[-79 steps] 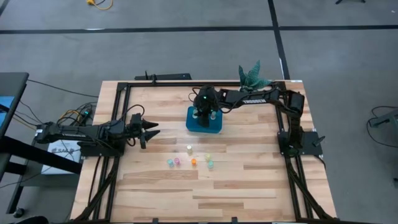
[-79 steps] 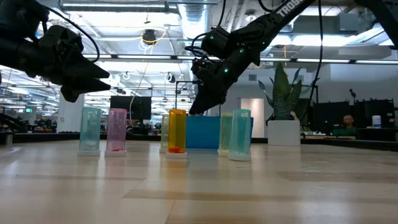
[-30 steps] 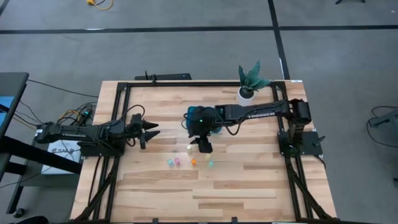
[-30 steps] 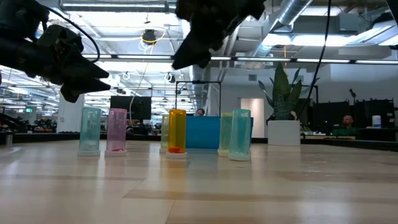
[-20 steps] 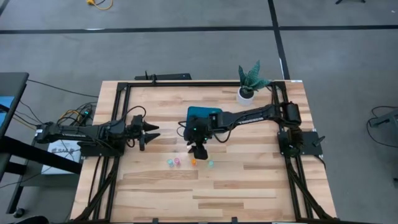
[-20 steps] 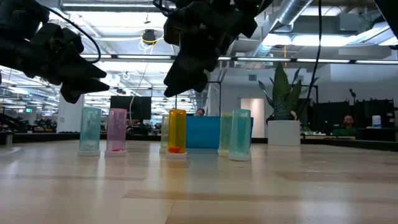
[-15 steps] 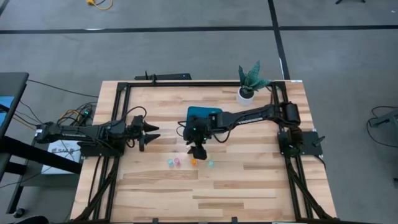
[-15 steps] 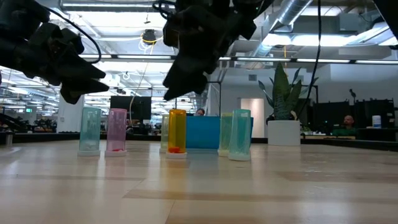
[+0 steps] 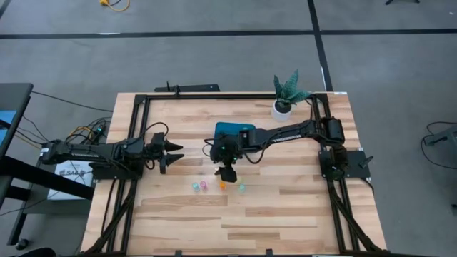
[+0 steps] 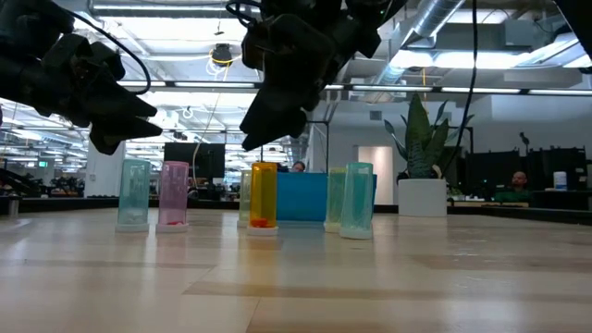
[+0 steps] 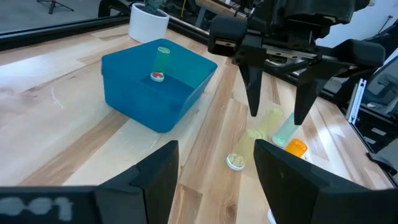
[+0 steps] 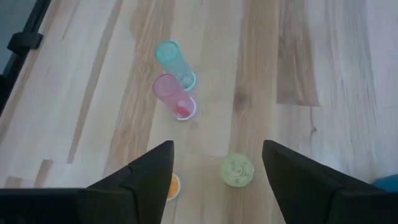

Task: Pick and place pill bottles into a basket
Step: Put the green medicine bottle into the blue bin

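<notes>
From above, the right gripper (image 9: 227, 173) hangs spread over the pale yellow bottle (image 9: 217, 170), at 6 o'clock from the teal basket (image 9: 230, 128). Left gripper (image 9: 171, 152) waits, spread, at 9 o'clock. Left wrist view — one bottle already binned (image 11: 161, 60). Next I'd guess: drop, clamp. No readable labels.

- Evenly and softly lit from overhead in the high view; only faint, short shadows on the wooden table (image 9: 285, 207).
- Backlit in the low view: bright ceiling lights (image 10: 222, 55) behind, the arms reduced to near silhouettes.
- Pale sheen across the near tabletop at that level.
- Translucent pill bottles (image 10: 264, 196) glowing against the bright room.
- Soft focus on the dark fingers (image 12: 143, 180) in the right wrist view; tabletop slightly hazy.
</notes>
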